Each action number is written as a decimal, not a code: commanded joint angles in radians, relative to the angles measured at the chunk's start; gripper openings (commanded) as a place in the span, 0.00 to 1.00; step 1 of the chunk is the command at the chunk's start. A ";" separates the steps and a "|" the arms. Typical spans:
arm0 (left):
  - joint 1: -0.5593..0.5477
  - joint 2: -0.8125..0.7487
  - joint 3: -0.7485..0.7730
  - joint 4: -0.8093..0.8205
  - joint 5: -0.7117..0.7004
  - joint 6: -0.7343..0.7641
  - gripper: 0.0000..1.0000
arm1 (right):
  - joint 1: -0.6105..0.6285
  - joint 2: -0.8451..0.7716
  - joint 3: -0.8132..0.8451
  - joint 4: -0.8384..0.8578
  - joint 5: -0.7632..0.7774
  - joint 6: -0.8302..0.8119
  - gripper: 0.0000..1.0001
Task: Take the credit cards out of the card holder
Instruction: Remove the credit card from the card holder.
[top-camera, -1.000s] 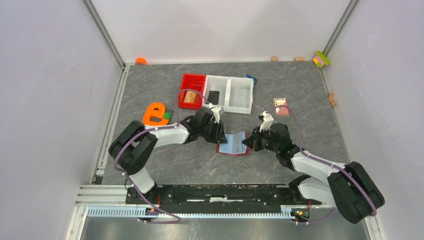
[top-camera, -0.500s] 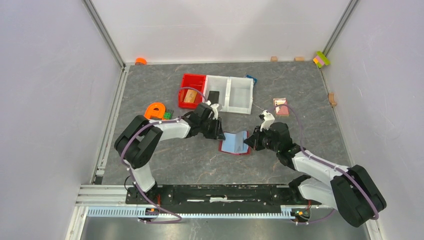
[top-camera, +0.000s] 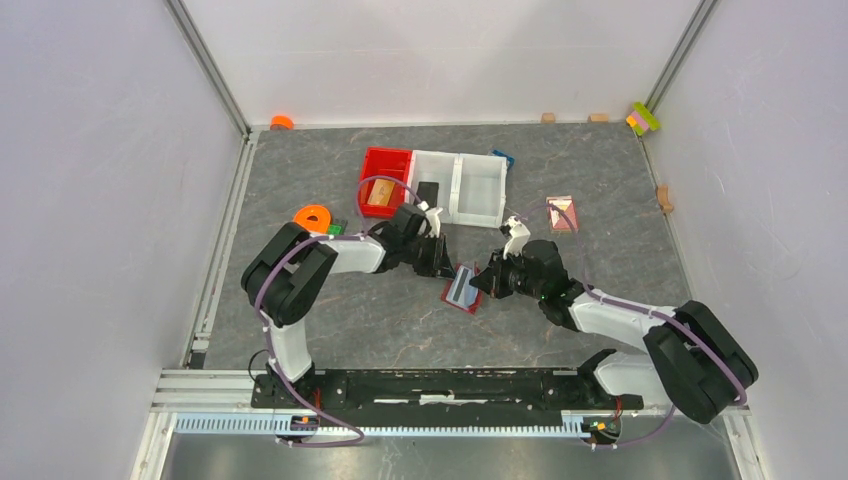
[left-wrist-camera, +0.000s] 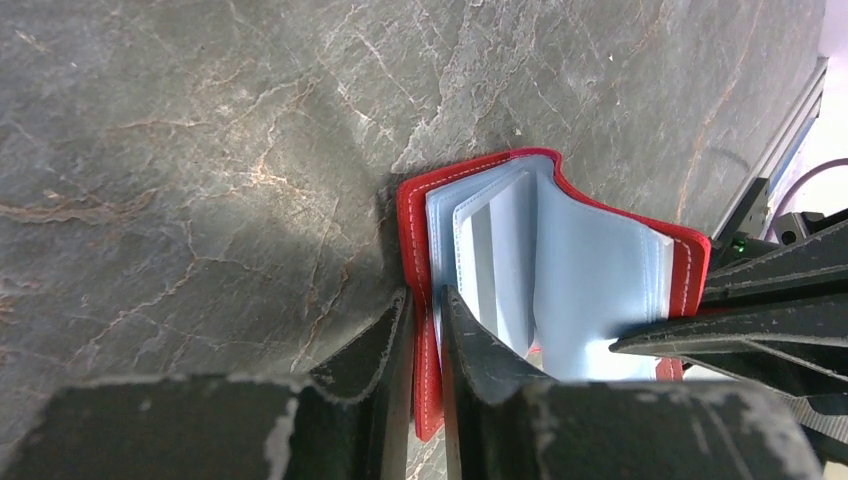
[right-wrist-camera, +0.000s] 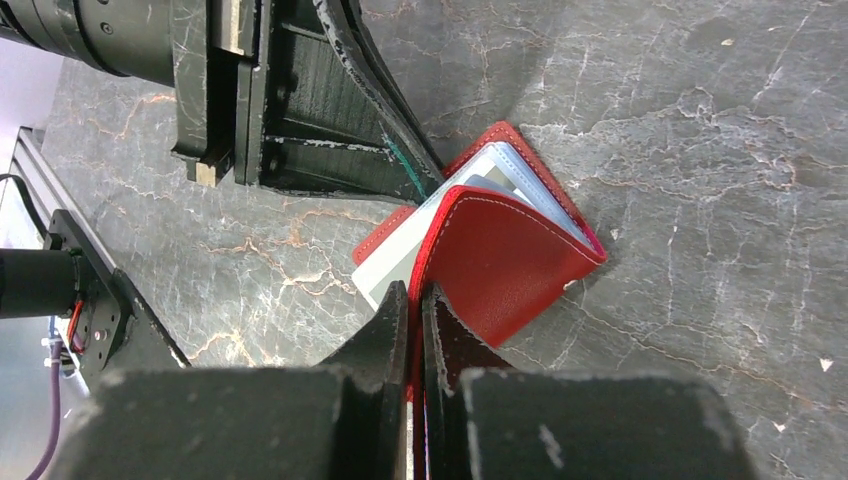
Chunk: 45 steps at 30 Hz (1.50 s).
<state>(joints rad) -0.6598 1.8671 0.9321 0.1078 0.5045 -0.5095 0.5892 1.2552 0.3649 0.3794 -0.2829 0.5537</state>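
Note:
The card holder (top-camera: 463, 288), a dark red wallet with pale blue lining (left-wrist-camera: 585, 265), stands half folded on the table between my two grippers. My left gripper (left-wrist-camera: 427, 295) is shut on the edge of its left red cover. My right gripper (right-wrist-camera: 414, 290) is shut on the other red flap (right-wrist-camera: 510, 270), which is lifted and curled over. A pale card (right-wrist-camera: 388, 268) sticks out from the sleeves under that flap. A tan-orange credit card (top-camera: 379, 194) lies in the red bin and a black one (top-camera: 428, 192) in the adjoining white bin.
The red bin (top-camera: 383, 162) and white bins (top-camera: 478, 180) stand just behind the grippers. A pink patterned card (top-camera: 561, 213) lies to the right, an orange piece (top-camera: 313, 216) and green block (top-camera: 335, 229) to the left. Small blocks line the back wall.
The wallet lay open and flat; now it is folded narrow. My right gripper moved left, carrying its flap over. My left gripper closed on the left cover edge.

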 joint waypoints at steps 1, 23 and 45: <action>-0.024 0.001 -0.060 -0.051 0.021 -0.017 0.22 | 0.007 -0.021 0.025 -0.007 0.080 -0.029 0.00; 0.044 0.010 -0.181 0.349 0.313 -0.233 0.42 | 0.006 -0.141 -0.059 -0.072 0.135 -0.041 0.00; 0.063 0.061 -0.232 0.619 0.416 -0.383 0.60 | 0.006 -0.139 -0.117 0.038 0.112 0.012 0.00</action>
<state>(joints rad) -0.5869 1.9129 0.6964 0.6609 0.8761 -0.8570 0.5949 1.1179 0.2665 0.3904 -0.1791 0.5568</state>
